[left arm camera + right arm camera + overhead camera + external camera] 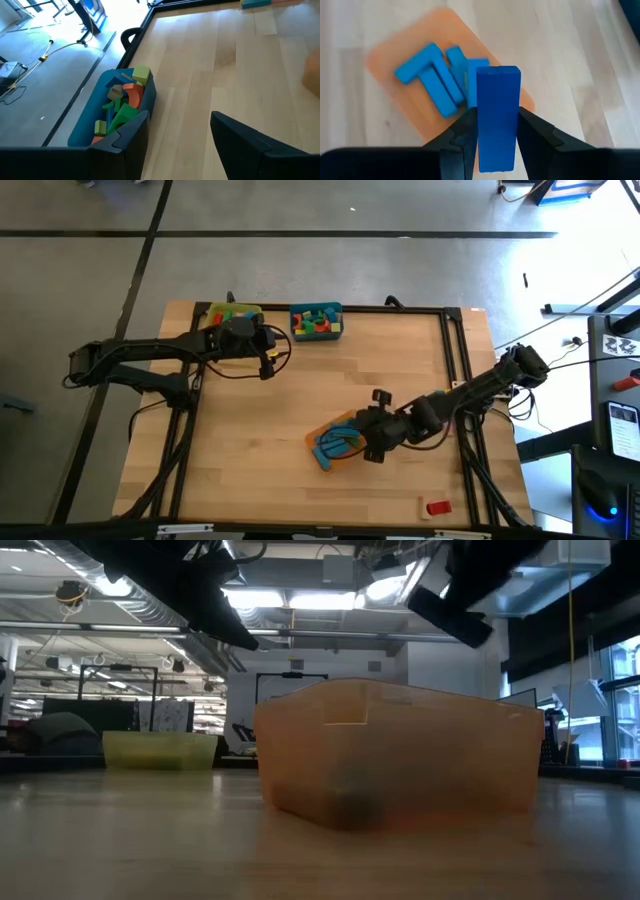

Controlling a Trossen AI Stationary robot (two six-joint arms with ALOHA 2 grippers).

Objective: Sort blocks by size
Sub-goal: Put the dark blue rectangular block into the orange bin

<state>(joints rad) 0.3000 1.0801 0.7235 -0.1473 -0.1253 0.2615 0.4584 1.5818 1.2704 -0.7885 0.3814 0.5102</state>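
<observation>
My right gripper [495, 127] is shut on a long blue block [497, 95] and hangs above the orange bin [402, 105], where several blue blocks [435, 80] lie flat on the floor. In the high view this gripper [368, 438] is at the bin's right end [352, 452]. My left gripper [177, 120] waits open, high at the far left [268, 358], near the teal bin [85, 120] that holds mixed blocks [122, 102]. A red block [437, 507] lies alone on the table near the front edge. My right gripper pinches the blue block's two long sides [482, 127] between its two fingers, back from the far end. The fingers slant down from the table's right side and lie along the block. The block juts out past the fingertips, lifted clear above the orange bin.
A yellow bin [232, 314] with small blocks stands at the far left beside the teal bin [316, 322]. A dark frame rail [455, 370] runs along the table's right side. Bare wood lies between the bins and at the table's left half.
</observation>
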